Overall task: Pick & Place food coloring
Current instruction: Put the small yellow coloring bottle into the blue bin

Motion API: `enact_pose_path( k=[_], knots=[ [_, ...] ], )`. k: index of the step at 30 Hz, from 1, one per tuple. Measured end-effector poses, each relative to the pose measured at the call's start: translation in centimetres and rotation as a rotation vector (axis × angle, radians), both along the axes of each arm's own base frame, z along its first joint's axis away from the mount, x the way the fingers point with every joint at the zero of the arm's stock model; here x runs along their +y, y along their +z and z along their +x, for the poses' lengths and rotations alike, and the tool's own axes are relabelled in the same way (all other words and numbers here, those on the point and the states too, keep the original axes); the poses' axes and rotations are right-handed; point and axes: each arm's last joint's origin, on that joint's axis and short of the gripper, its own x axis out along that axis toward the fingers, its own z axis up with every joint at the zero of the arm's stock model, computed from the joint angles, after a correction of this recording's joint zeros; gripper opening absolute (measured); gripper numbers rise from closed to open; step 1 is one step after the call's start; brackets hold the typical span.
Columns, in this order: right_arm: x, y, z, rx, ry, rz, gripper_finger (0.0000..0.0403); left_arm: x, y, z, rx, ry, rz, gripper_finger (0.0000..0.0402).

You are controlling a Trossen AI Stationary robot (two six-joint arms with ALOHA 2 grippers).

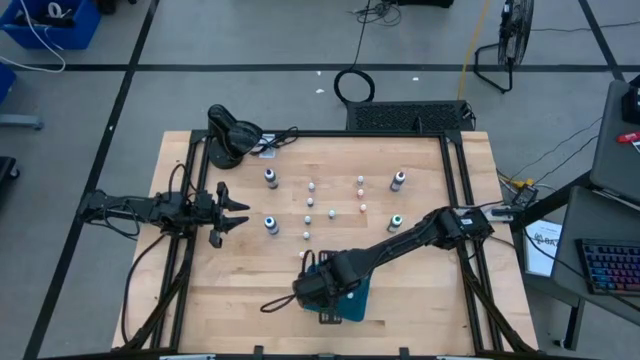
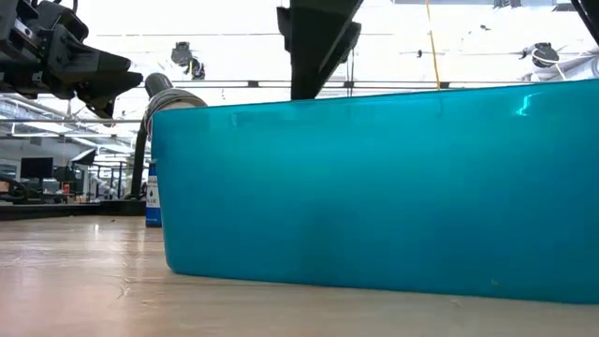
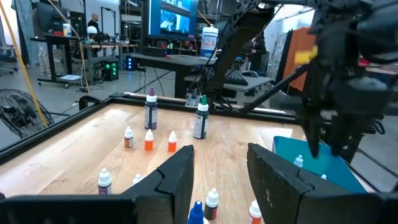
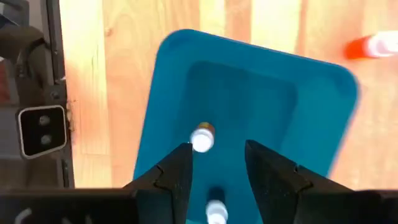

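Right gripper (image 4: 217, 163) is positioned above the teal tray (image 1: 357, 300) near the front edge of the tabletop (image 1: 420, 290); jaws are seen narrowly parted with nothing held between them. Two small dropper bottles (image 4: 203, 138) are seen lying inside the tray, below the jaws. One orange-bodied bottle (image 4: 371, 46) lies on the wood just outside a tray corner. Left gripper (image 1: 232, 212) is held over the left side of the tabletop, jaws narrowly parted, nothing gripped.

Remaining food coloring (image 1: 334, 211) is spread over the middle of the tabletop: tiny bottles clustered centrally, larger bottles with colored tops at the outer corners of the group, one blue-bodied (image 1: 271, 224) just beside the left gripper. Open wood is left between the cluster and the right frame rail, and along the front left. Black frame rails (image 1: 460, 180) border the tabletop.

In the low view the tray wall (image 2: 374, 187) fills most of the picture. Beyond the tabletop a workshop with desks, a monitor (image 3: 177, 17) and a floor fan (image 1: 508, 40) is seen
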Motion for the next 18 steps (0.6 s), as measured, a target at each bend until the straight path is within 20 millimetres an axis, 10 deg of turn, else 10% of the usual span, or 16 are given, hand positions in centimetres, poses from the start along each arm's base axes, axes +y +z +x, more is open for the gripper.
enact_pose_path(
  k=[18],
  knots=[
    [-9.2,3.2,-3.3,0.198,-0.216,-0.446,0.0163,0.0,0.0,0.0,0.000,0.000,0.000,0.0152]
  ],
)
